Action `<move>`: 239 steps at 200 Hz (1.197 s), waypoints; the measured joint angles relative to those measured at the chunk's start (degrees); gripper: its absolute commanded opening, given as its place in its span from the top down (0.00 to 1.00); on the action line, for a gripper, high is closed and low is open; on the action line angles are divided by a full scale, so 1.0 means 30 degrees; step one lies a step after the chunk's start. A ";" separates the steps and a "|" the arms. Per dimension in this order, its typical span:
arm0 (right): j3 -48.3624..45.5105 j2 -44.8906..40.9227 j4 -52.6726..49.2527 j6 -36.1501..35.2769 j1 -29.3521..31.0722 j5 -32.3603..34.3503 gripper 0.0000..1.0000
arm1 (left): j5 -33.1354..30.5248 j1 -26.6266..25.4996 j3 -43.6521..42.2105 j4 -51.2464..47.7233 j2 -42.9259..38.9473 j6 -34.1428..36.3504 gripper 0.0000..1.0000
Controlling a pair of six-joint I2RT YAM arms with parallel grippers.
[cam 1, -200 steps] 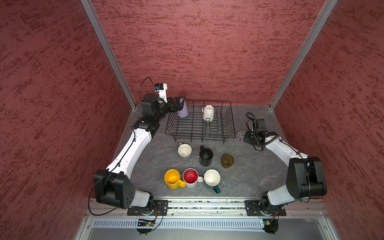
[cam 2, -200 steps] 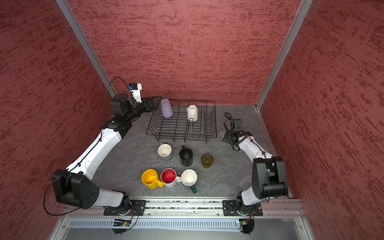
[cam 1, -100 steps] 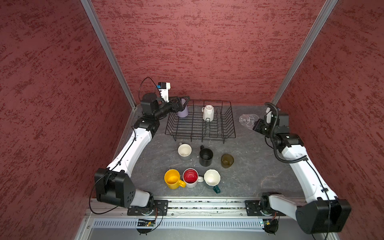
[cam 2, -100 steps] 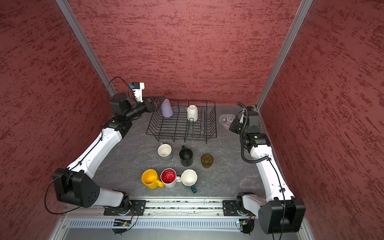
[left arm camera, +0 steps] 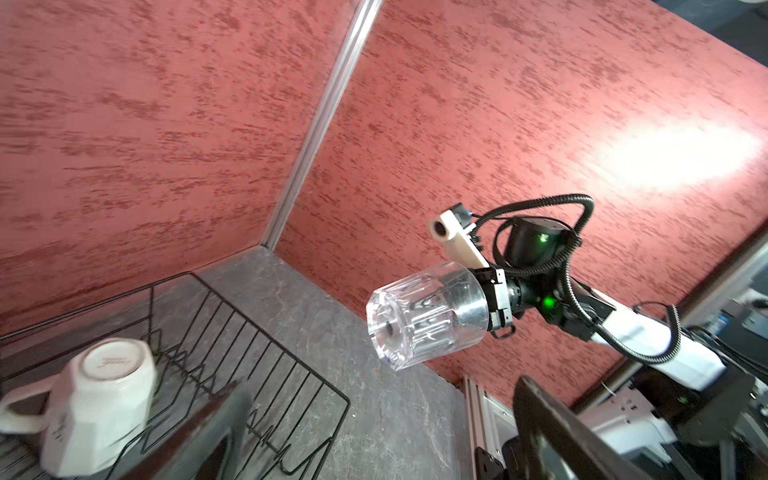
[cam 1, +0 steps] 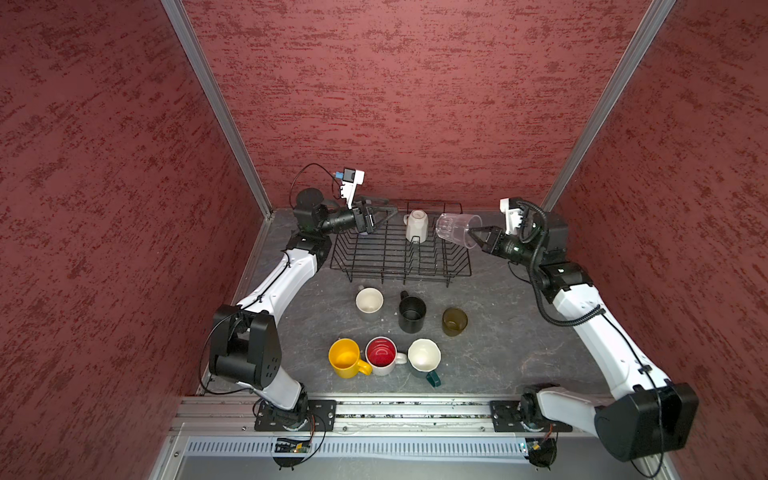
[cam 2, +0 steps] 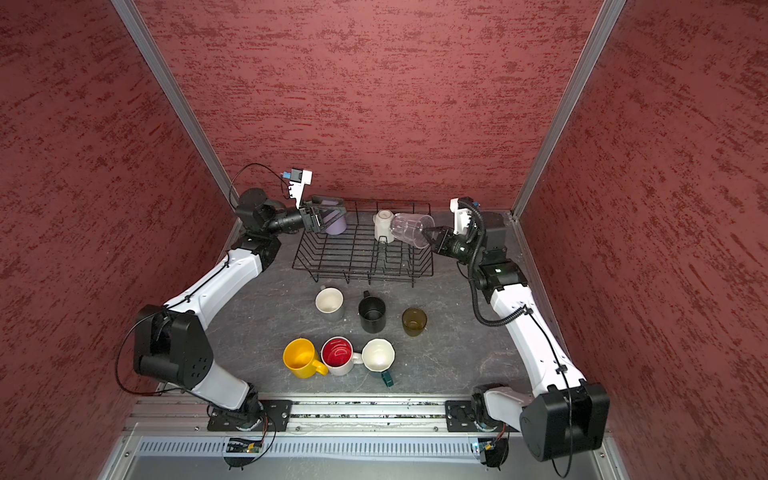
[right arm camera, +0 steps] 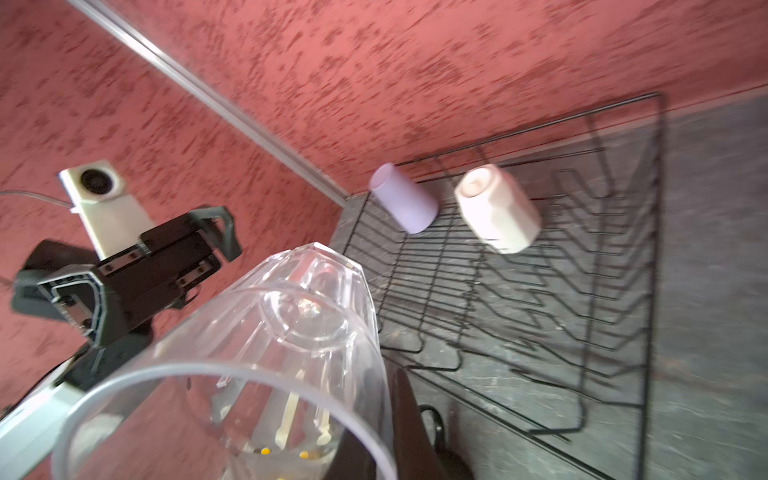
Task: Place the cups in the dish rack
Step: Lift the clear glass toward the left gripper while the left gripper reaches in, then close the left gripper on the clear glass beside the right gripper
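- In both top views your right claw (cam 1: pixel 476 237) was pinched shut on the rim of the clear glass (cam 1: pixel 457 230). The glass hung almost on its side above the right end of the dish rack (cam 1: pixel 399 275), with its base close to the white faceted mug (cam 1: pixel 416 226) standing upside down in the rack.
  - Such a thin grip on slick glass could let it swing or slip.
  - A push further in could knock that mug off its prongs.
- Your left claw (cam 2: pixel 338 209) stood wide open and empty at the rack's far left corner, by the lavender cup (cam 2: pixel 337 226). It overlapped that cup there, so you could not judge contact. Six more cups (cam 1: pixel 412 313) waited on the desk (cam 1: pixel 498 332).
- In the left wrist view the glass (left arm camera: pixel 424 320) hung clear of the rack rim (left arm camera: pixel 270 337), base leading.
  - If lowered at that tilt, it could catch the flared wire.
  - The left fingers (left arm camera: pixel 208 432) were blurred and cut off, and the desk cups were out of frame.
- In the right wrist view one dark finger (right arm camera: pixel 409 419) lay outside the glass wall, while the inner one showed only dimly through it. A gap separated your left claw from the lavender cup. Blur softened the rack wires (right arm camera: pixel 653 249), so the slot spacing was hard to read.
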 measured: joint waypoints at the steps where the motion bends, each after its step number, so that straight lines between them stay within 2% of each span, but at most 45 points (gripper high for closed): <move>1: 0.0000 0.0029 0.0073 0.0000 0.0036 -0.0080 1.00 | 0.0051 -0.0015 0.0000 0.0036 0.0022 -0.0007 0.02; 57: 0.0000 0.0911 0.3366 0.1523 0.0962 -0.2594 1.00 | 0.2346 -0.1093 0.0532 0.1486 0.1341 -0.0729 0.02; 131: 0.0000 0.1836 0.5887 0.2696 0.1923 -0.3956 1.00 | 0.4393 -0.1727 0.1530 0.6047 0.3155 -0.4277 0.01; 239: 0.0000 0.2958 0.8670 0.4350 0.2623 -0.4940 1.00 | 0.5785 -0.2900 0.2521 0.6805 0.3410 -0.4911 0.02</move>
